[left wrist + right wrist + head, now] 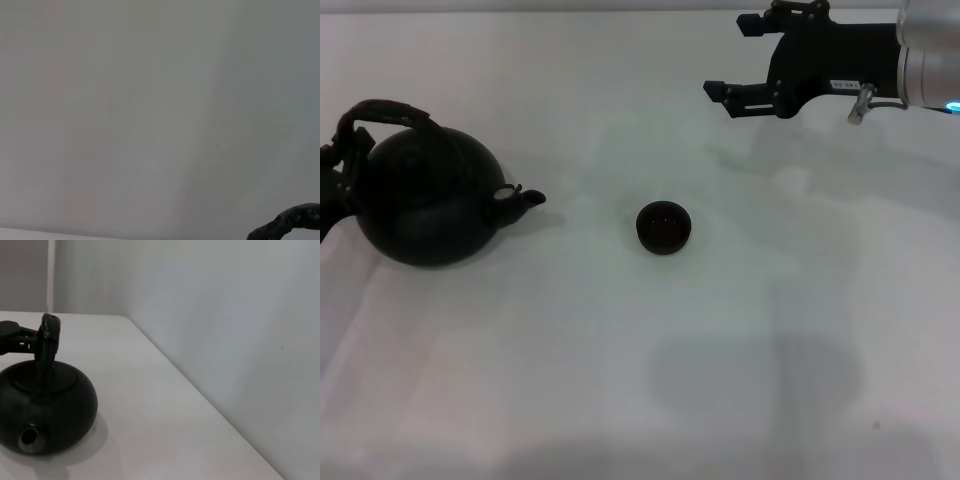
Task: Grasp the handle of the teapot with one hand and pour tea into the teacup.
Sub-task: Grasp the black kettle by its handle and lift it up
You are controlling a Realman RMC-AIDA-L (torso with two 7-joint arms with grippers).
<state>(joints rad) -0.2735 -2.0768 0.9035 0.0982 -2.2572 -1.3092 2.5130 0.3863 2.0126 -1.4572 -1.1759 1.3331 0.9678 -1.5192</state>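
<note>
The matte black teapot (428, 208) sits upright at the left of the white table (720, 350), its short spout (523, 197) pointing toward the small dark teacup (664, 227), which stands apart from it near the table's middle. The left gripper (334, 160) is at the rear end of the arched handle (382, 112), at the picture's left edge; whether it is clamped on the handle cannot be told. The right gripper (740, 62) hangs at the far right above the table, well away from both, with its fingers (720, 94) spread apart.
</note>
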